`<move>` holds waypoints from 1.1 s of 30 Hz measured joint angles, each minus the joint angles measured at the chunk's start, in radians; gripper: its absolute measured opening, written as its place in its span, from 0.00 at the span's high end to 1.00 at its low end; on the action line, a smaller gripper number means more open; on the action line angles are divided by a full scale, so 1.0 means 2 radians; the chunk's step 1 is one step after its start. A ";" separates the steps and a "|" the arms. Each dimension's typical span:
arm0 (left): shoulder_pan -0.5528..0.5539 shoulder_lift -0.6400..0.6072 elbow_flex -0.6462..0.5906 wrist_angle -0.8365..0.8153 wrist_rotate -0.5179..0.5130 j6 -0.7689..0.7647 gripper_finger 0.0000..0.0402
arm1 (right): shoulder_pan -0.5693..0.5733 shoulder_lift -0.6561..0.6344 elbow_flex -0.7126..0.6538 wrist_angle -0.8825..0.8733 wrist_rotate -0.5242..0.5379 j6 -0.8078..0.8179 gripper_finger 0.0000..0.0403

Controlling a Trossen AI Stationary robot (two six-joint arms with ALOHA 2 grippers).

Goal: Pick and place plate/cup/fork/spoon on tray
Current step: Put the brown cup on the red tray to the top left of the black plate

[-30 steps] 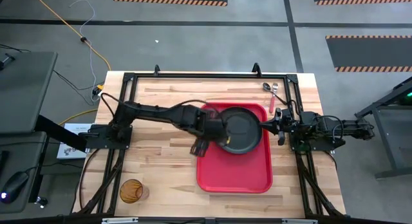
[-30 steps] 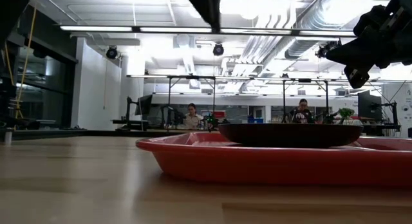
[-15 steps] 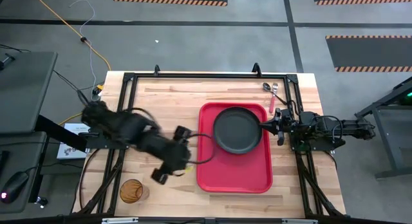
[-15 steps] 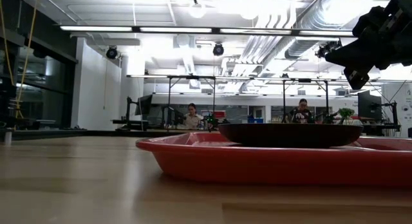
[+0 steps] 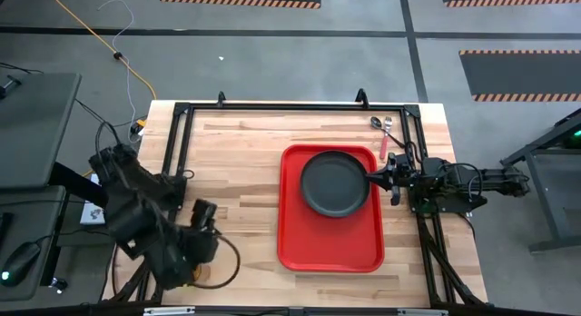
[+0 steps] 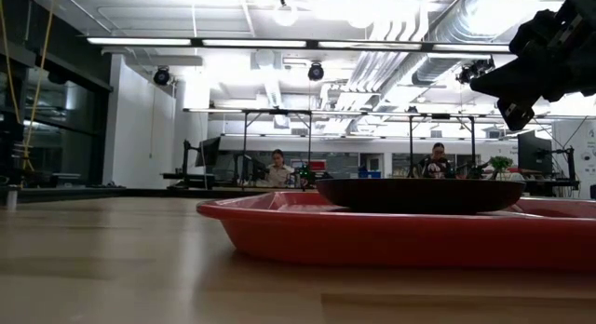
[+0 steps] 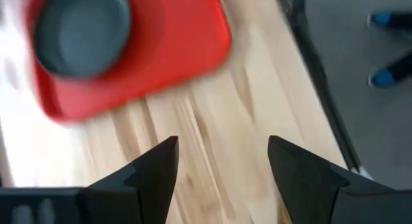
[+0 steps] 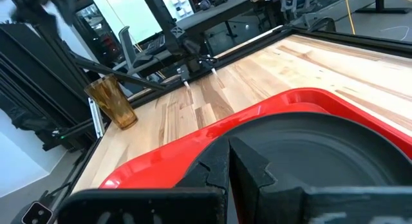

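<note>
Since 1 second ago the left gripper (image 7: 222, 161) has swung away from the plate (image 5: 334, 182), which lies on the tray (image 5: 300, 248), to the table's near-left corner; its fingers are spread apart and empty. The cup (image 8: 114, 102) stands there and seems next: descend around it. The right gripper (image 5: 393, 182) waits beside the tray, fingers closed, empty.

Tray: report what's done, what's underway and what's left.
Done: the round dark grey plate lies on the bright red rectangular plastic tray. In hand: the left arm, jaws open and empty, hangs by the translucent amber cup. Left: that cup, the pink-handled fork and the round-bowled metal spoon, all off the tray. The right arm waits beside the plate.
</note>
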 joint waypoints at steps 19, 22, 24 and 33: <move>-0.109 -0.135 -0.363 0.161 0.100 -0.127 0.43 | 0.000 0.000 0.000 0.000 0.000 0.000 1.00; -0.109 -0.137 -0.381 0.195 0.112 -0.110 0.43 | 0.000 0.000 0.000 0.000 0.000 0.000 1.00; -0.109 -0.136 -0.391 0.216 0.123 -0.102 0.43 | 0.000 0.000 0.000 0.000 0.000 0.000 1.00; -0.103 -0.136 -0.433 0.233 0.117 -0.116 0.43 | 0.000 0.000 0.000 0.000 0.000 0.000 1.00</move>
